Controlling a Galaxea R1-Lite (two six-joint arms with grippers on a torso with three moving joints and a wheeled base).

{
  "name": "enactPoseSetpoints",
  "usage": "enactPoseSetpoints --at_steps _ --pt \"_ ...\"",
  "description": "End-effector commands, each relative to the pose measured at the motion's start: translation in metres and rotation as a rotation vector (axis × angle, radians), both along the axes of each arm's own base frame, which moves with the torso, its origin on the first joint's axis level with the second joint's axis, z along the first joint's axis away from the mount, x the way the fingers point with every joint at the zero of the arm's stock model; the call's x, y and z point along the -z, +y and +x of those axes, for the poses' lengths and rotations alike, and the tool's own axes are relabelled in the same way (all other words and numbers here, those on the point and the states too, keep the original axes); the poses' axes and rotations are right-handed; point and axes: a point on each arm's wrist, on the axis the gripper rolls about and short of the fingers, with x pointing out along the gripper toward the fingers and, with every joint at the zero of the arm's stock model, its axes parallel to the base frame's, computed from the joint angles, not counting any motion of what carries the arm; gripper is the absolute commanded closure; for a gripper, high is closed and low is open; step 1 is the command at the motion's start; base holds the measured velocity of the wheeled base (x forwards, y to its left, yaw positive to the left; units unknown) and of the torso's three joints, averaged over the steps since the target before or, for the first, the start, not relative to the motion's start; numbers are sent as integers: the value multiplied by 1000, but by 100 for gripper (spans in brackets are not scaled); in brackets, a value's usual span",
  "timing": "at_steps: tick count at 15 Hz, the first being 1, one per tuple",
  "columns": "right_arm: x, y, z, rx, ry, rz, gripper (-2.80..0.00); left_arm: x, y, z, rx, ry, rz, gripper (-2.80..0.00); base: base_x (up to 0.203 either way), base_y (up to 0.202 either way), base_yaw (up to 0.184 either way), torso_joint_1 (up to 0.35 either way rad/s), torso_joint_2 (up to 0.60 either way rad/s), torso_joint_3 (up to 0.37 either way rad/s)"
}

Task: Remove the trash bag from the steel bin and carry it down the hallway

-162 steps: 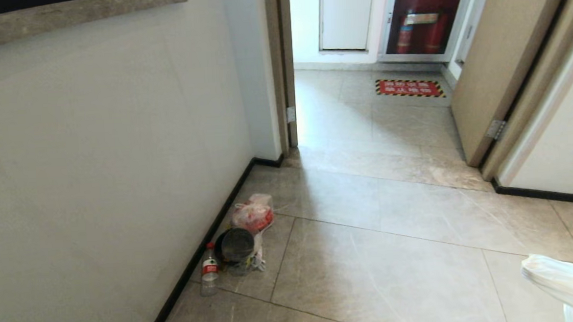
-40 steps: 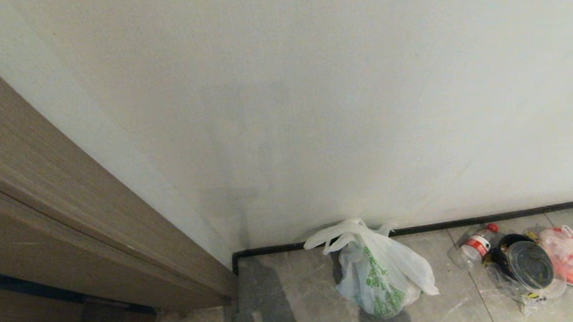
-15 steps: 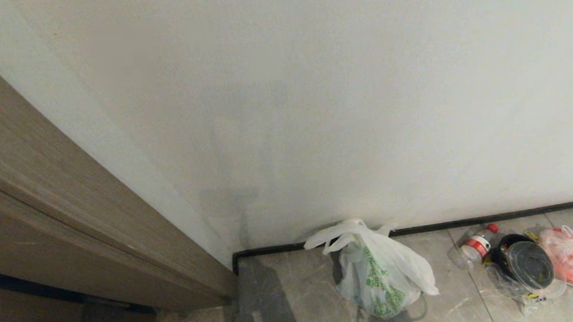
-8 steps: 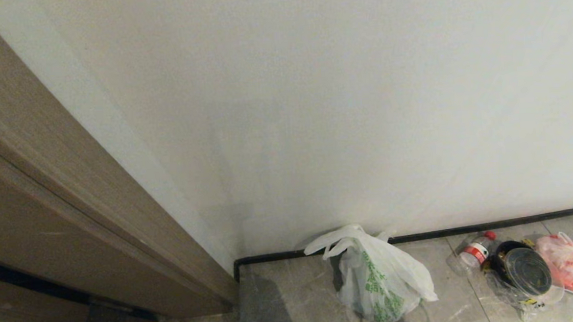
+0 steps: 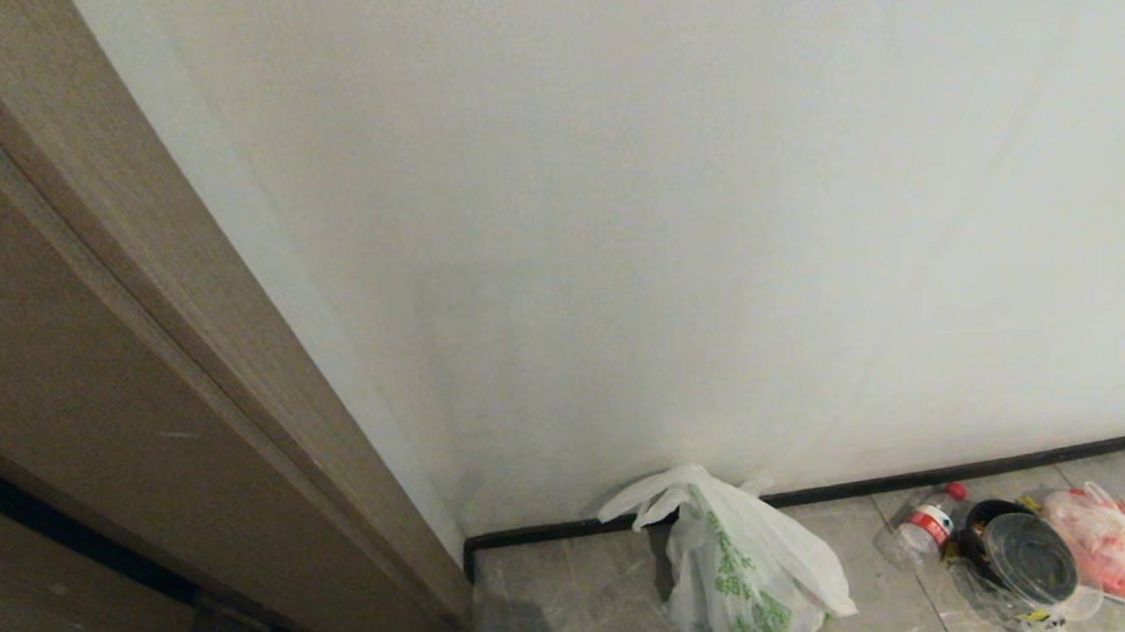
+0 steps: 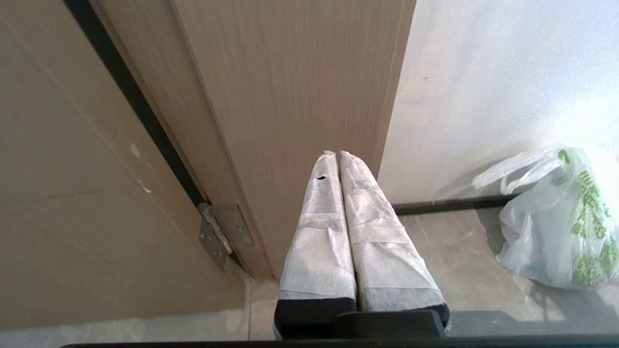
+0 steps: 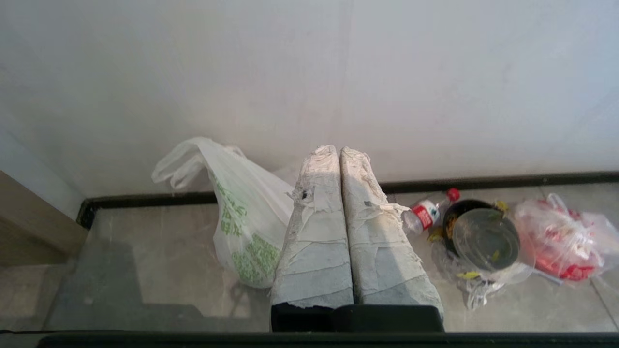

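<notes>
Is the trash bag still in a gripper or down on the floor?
Down. The trash bag stands on the floor tiles against the baseboard, handles slack; no gripper touches it.

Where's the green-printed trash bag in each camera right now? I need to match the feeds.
Head view: trash bag, bottom centre, against the wall.
Left wrist view: at the picture's right edge.
Right wrist view: beside the shut right tool, partly behind it.
Shared landmark: the black baseboard behind the bag.

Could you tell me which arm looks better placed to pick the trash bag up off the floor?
Probably the right: the right gripper, shut, points almost at the trash bag, while the left gripper, also shut, faces the door frame, bag off to its side.
</notes>
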Motion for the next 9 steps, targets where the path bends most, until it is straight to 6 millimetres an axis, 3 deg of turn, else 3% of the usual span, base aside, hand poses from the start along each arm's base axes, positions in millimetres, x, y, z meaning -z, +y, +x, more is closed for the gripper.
enactPoseSetpoints --at_steps 1,9 --pt "1 0 -3 0 -41 0 0 0 0 0 1 -1 0 0 0 0 0 0 0 210" --pt "1 0 -3 0 -39 0 0 0 0 0 0 -1 0 0 0 0 0 1 -1 201"
